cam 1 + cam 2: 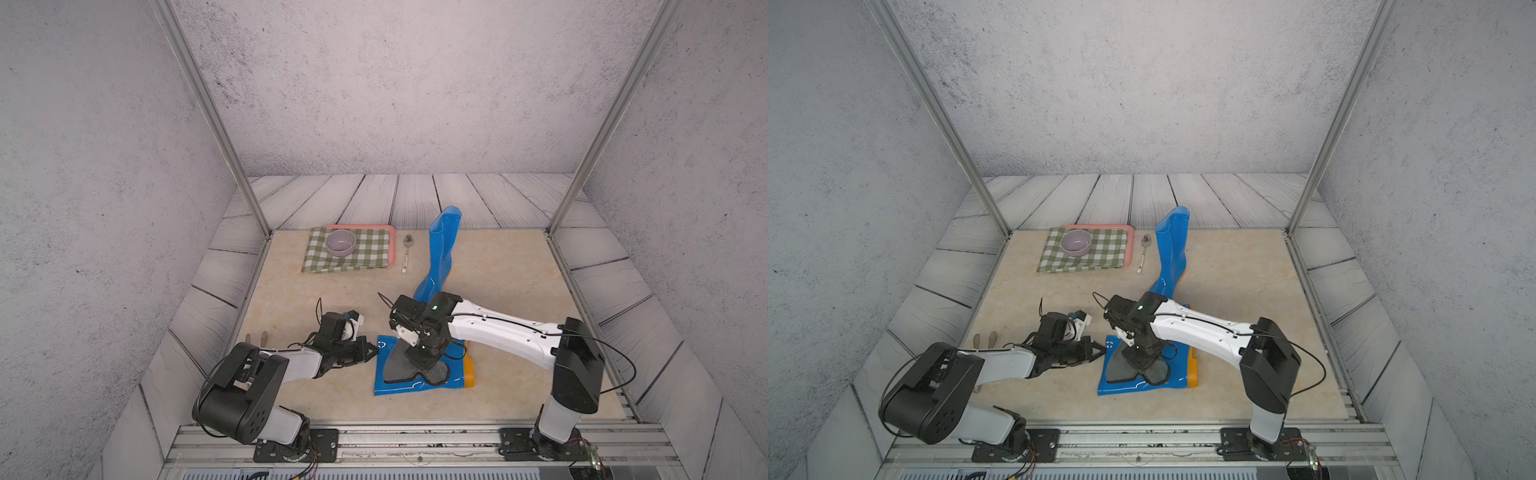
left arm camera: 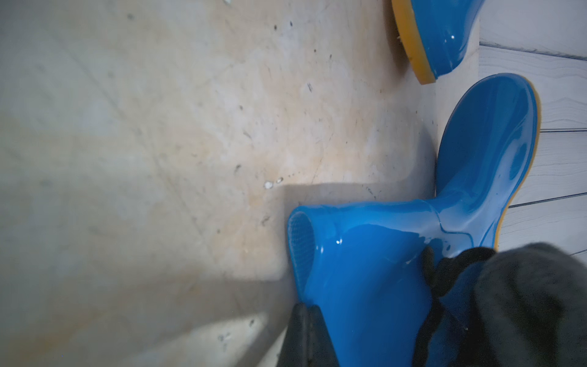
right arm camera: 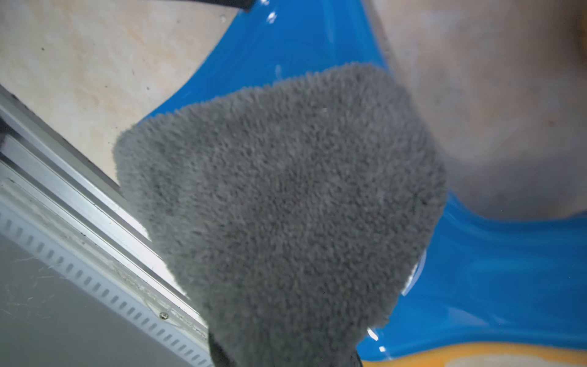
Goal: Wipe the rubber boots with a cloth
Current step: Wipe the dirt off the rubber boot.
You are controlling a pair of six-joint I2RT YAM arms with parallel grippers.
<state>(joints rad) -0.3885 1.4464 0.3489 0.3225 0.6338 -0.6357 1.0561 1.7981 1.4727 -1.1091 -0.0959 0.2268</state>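
1. A pale beige, marbled tabletop (image 1: 332, 399) carries a pair of glossy bright blue rubber boots with yellow-orange soles.
2. The lying boot (image 1: 399, 388) (image 1: 1121, 388) rests on its side near the middle of the front edge. Its shaft opening faces the left edge and its sole (image 1: 468, 370) faces the right edge.
3. The standing boot (image 1: 442, 249) (image 1: 1171, 249) is upright behind it, about the middle of the table. The two are apart in the left wrist view.
4. A dark grey fluffy cloth (image 1: 397, 365) (image 1: 1121, 370) with black edging lies draped over the shaft of the lying boot. It fills much of the right wrist view (image 3: 279, 206), with blue rubber (image 3: 492, 286) around it.
5. The right gripper (image 1: 426, 361) (image 1: 1144, 357) points down onto the cloth. Its jaws are closed with the cloth caught in them, pressed against the boot.
6. The left gripper (image 1: 372, 353) (image 1: 1100, 351) reaches in from the left. Its jaws are drawn fully together, and the tips (image 2: 301, 336) sit at the rim of the lying boot's opening (image 2: 365, 286). Whether they pinch that rim cannot be told.
7. Toward the back left corner sits a pink rectangular tray (image 1: 361, 226). A green-and-white checked cloth (image 1: 365, 255) lies over it, with a pale lilac round bowl (image 1: 340, 243) on top.
8. A metal spoon (image 1: 406, 253) lies just right of the tray, between it and the standing boot.
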